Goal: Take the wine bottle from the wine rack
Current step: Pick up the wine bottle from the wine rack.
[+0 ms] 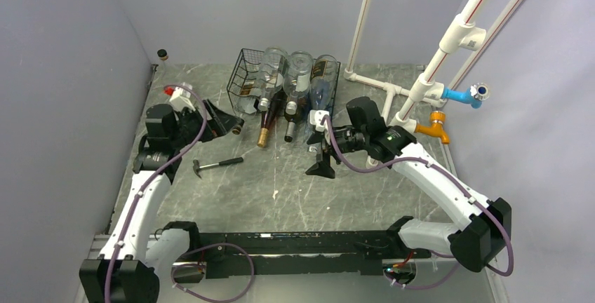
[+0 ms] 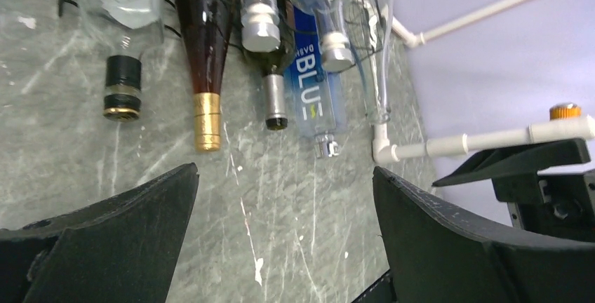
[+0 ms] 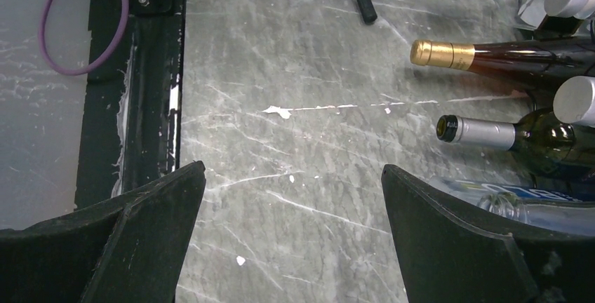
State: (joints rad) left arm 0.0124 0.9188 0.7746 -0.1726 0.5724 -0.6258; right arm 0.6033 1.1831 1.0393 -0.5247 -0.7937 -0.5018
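The black wire wine rack [image 1: 244,73] stands at the back of the table with several bottles lying in it, necks toward me. A brown wine bottle with a gold cap [image 1: 265,133] [image 2: 208,57] [image 3: 484,57] and a dark green one with a silver neck [image 1: 290,129] [image 2: 272,92] [image 3: 498,135] stick out in front. A blue bottle [image 1: 317,103] [image 2: 312,85] lies to their right. My left gripper [image 1: 226,120] [image 2: 284,177] is open and empty, short of the necks on the left. My right gripper [image 1: 321,145] [image 3: 293,173] is open and empty beside the blue bottle.
A small hammer [image 1: 217,164] lies on the table in front of the left gripper. A clear bottle with a black cap [image 2: 121,85] lies leftmost. White pipes with blue and orange taps [image 1: 435,96] stand at the back right. Grey walls close both sides.
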